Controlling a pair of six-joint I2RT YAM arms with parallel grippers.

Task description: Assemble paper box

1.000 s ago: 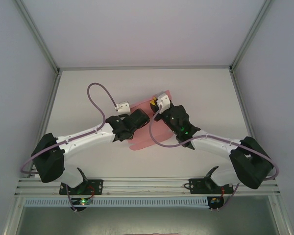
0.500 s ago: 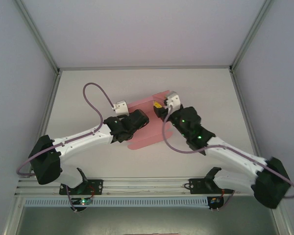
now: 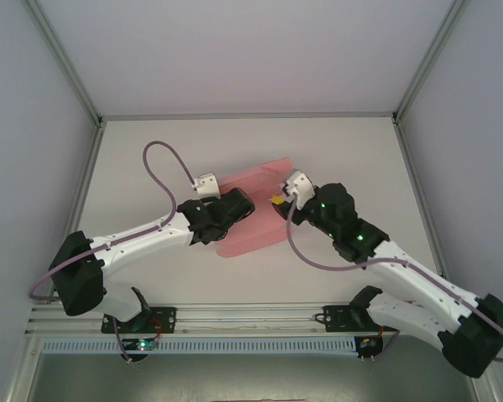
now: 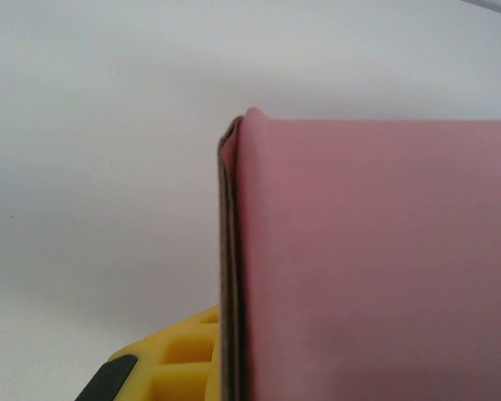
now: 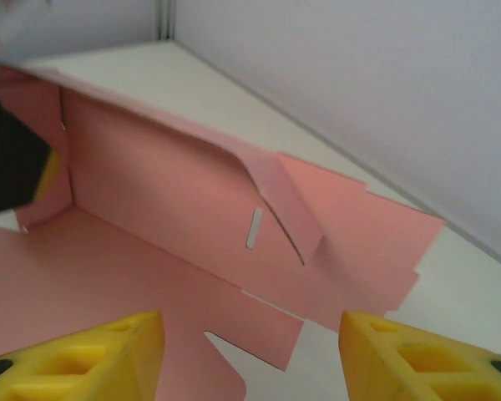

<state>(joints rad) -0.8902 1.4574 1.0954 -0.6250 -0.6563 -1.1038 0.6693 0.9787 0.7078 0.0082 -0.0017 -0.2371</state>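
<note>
my right gripper [image 5: 250,355] backs off, jaws now apart. the paper box [image 5: 175,209] lies broadside just ahead, and my left gripper [image 3: 243,204] clamps its wall.

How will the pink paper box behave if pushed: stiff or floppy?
Probably floppy: the paper box is thin card and its flap curls. Likely light, so a push may buckle it against the left gripper pinching it.

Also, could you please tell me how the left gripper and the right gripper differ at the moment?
The left gripper is shut on an upright wall of the pink die-cut paper box sheet; the right gripper is open, gripping nothing. The left reaches in from the sheet's left side, the right from its right. Both have yellow fingers.
</note>
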